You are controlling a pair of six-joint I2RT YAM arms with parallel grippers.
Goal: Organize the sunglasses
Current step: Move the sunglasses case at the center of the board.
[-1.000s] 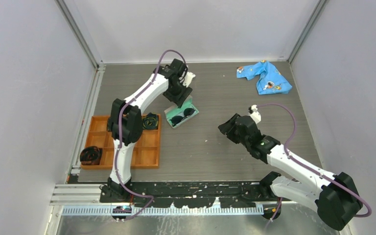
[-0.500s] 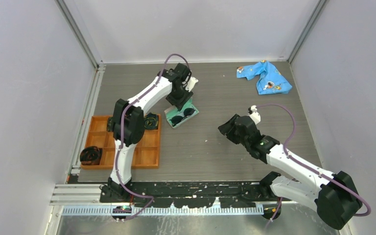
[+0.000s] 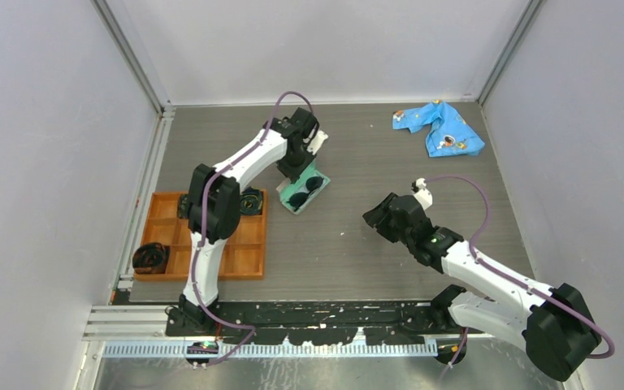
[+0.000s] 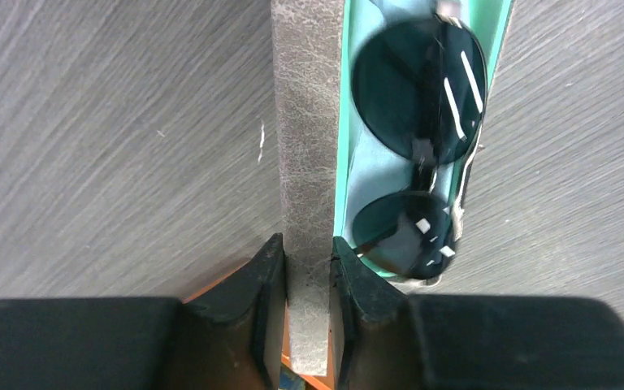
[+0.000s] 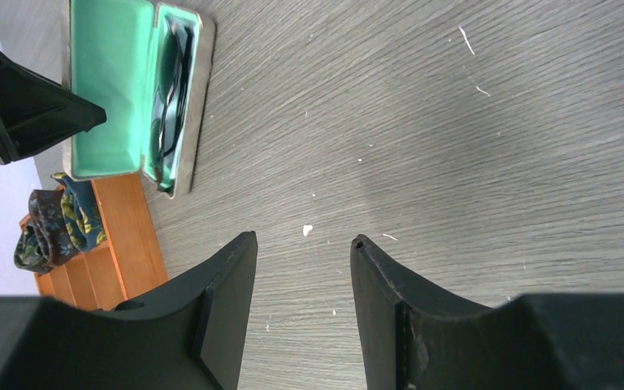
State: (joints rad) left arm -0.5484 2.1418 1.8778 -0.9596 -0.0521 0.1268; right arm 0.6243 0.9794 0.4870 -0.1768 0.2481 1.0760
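While black-framed sunglasses (image 4: 416, 97) lie inside teal-lined grey-tan oblong case (image 4: 307, 122) on grey wood-grain counter (image 4: 114, 122), left end effector (image 4: 307, 268) clamped on case's grey edge. Right end effector (image 5: 302, 260) parted, empty, well apart from case.

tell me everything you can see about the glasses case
The case is an oblong clamshell, mottled grey-tan outside like faux leather, teal-lined inside. It sits open on the grey table beside the orange tray. The black sunglasses lie in its base half. The left claw pinches the lid's edge between both fingers.
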